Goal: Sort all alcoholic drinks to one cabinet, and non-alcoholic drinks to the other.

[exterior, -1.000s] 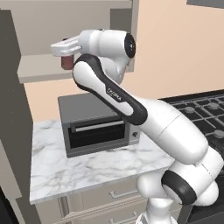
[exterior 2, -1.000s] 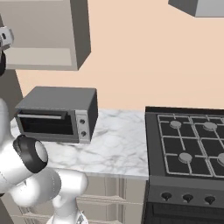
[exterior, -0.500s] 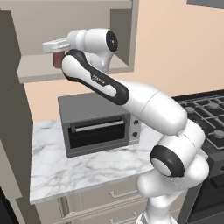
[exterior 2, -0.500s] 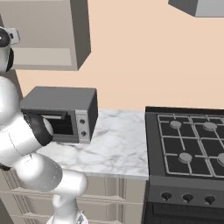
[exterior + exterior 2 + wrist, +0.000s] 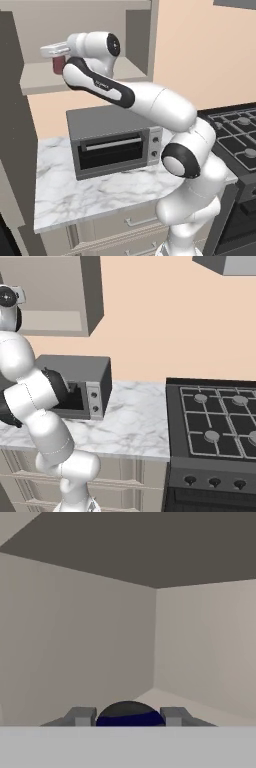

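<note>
In the hand view the gripper [image 5: 128,716] has its two grey fingertips [image 5: 80,716] closed on either side of a rounded dark blue top, with the bare inner corner of the cabinet [image 5: 155,642] beyond. The left base view shows what is held: the short purple-pink container [image 5: 59,65], hanging from the hand just above the pale shelf [image 5: 75,80] of the open wall cabinet, over the toaster oven [image 5: 114,140] on the marble counter [image 5: 100,192]. The right base view adds the stove [image 5: 215,421] to the right of that counter.

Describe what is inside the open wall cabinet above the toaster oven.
The gripper holds a dark red bottle over the pale shelf. The arm hides part of the interior.
</note>
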### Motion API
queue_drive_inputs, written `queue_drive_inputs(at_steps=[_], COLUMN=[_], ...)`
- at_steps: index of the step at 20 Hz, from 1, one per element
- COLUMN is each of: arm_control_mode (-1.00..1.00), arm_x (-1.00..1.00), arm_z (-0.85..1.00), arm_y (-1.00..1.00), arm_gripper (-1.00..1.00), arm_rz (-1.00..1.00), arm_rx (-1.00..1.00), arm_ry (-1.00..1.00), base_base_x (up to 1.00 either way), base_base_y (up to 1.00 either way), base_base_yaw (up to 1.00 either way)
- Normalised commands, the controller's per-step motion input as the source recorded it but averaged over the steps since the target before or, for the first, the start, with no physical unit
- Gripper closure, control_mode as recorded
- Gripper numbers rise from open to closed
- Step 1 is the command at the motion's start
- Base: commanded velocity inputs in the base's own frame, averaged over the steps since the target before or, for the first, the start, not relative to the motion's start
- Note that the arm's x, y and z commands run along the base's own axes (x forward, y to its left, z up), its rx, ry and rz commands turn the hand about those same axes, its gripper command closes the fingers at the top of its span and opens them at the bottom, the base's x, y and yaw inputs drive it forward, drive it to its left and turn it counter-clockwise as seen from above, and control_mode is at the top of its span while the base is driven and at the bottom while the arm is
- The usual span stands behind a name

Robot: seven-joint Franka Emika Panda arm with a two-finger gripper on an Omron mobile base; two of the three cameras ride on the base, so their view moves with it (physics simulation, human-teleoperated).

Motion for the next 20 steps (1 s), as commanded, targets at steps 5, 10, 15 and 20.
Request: queue_drive_inputs(at_steps=[5, 10, 15, 20], arm_control_mode=[-1.00, -1.00, -1.00, -1.00], arm_x=[0.24, 0.02, 0.02, 0.19], arm_z=[-0.12, -0.13, -0.16, -0.16], arm_y=[0.19, 0.04, 0.01, 0.00], arm_gripper=[1.00, 1.00, 1.00, 1.00], arm_rz=[0.00, -0.01, -0.03, -0.03], arm_rx=[-0.04, -0.04, -0.03, -0.02], arm_ry=[0.00, 0.00, 0.00, 0.00], base_base_x=[0.00, 0.00, 0.00, 0.00], base_base_y=[0.00, 0.00, 0.00, 0.00], base_base_yaw=[0.00, 0.00, 0.00, 0.00])
